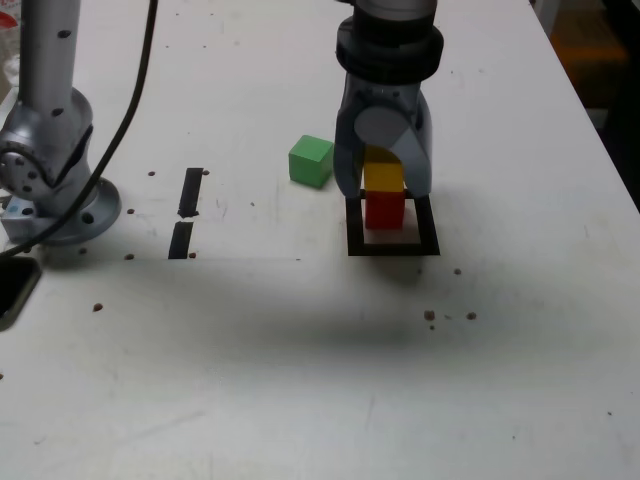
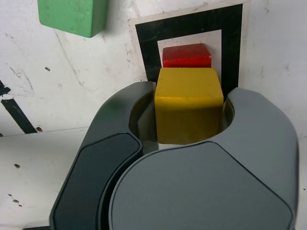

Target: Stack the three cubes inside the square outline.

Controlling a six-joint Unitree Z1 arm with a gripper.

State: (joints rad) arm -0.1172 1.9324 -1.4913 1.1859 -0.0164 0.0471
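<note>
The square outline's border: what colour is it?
The square outline's border is black, around a white centre; the wrist view shows it best.

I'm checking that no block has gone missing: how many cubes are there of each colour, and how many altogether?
Red cube: 1
Yellow cube: 1
Green cube: 1
Total: 3
</note>
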